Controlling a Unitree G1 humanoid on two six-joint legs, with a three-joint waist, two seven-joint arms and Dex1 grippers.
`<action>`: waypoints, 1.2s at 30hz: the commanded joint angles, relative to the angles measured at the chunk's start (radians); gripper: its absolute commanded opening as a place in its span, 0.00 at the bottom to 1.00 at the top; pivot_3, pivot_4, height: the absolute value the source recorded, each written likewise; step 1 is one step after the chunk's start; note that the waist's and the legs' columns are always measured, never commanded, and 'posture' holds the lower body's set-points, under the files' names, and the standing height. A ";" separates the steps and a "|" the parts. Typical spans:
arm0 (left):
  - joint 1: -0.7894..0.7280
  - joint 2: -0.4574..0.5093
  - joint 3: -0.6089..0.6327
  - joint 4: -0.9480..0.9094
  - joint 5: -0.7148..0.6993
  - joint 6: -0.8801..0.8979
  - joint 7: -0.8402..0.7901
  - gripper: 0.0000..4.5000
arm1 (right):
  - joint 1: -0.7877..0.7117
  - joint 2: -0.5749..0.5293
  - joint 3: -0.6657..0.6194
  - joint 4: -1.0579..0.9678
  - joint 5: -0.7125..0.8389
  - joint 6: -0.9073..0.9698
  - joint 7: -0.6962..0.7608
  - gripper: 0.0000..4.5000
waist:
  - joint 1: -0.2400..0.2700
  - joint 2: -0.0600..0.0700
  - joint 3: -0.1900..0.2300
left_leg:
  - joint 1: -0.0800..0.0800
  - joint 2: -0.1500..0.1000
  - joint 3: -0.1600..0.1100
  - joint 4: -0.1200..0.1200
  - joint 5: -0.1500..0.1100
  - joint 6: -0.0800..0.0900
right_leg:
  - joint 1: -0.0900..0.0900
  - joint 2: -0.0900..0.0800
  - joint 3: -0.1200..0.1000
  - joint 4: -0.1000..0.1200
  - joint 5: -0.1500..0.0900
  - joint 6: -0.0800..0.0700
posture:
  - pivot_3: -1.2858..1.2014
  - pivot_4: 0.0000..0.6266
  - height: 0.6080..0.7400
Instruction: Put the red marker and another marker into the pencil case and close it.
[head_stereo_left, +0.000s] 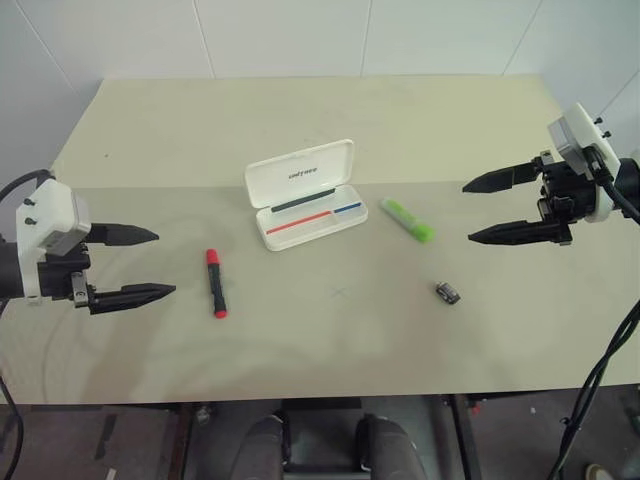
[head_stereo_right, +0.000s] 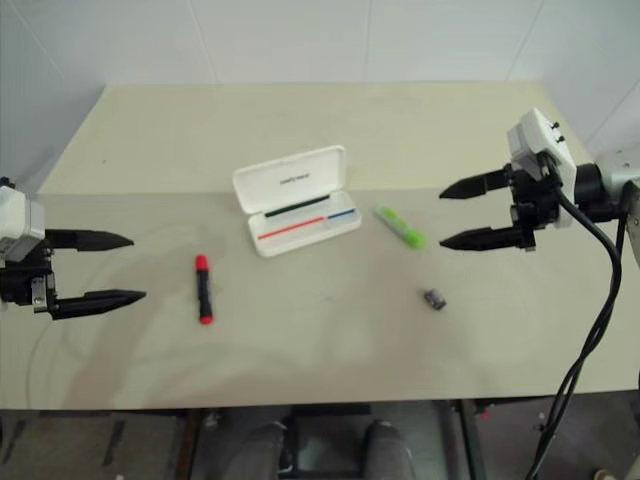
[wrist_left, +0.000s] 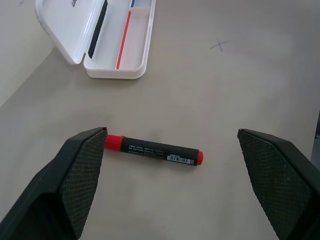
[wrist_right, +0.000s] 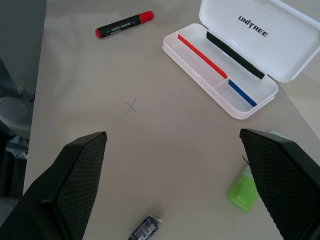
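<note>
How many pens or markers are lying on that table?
2. A short red-capped marker with a black barrel lies left of the open white plastic pencil case; a stubby lime-green highlighter lies right of it. Neither is inside the case, and I see no others.

The white pencil case lies open at centre frame, the red marker lower left of it, the lime-green highlighter just right.
</note>
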 joint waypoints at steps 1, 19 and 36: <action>-0.006 -0.003 0.038 -0.009 -0.013 0.000 0.004 0.99 | -0.001 -0.031 -0.043 -0.035 0.027 -0.004 0.089 1.00 | 0.000 0.000 0.000 | 0.000 0.000 0.000 0.000 0.000 0.000 | 0.000 0.000 0.000 0.000 0.000 0.000 | 0.52 0.24 1.00; -0.281 -0.174 -0.373 -0.044 0.092 -0.058 0.136 0.99 | 0.026 -0.010 -0.109 -0.060 -0.005 0.022 0.088 1.00 | 0.021 0.000 0.000 | -0.001 0.002 0.008 0.009 -0.005 0.002 | -0.003 0.002 0.008 0.004 0.000 0.000 | 0.52 0.24 1.00; -0.634 -0.553 -0.727 0.361 0.440 -0.220 0.297 0.99 | 0.158 0.003 -0.262 -0.223 -0.012 0.114 0.037 1.00 | 0.032 -0.002 -0.001 | -0.002 0.002 0.009 0.019 -0.009 0.006 | 0.000 0.002 0.009 0.007 0.000 0.001 | 0.52 0.24 1.00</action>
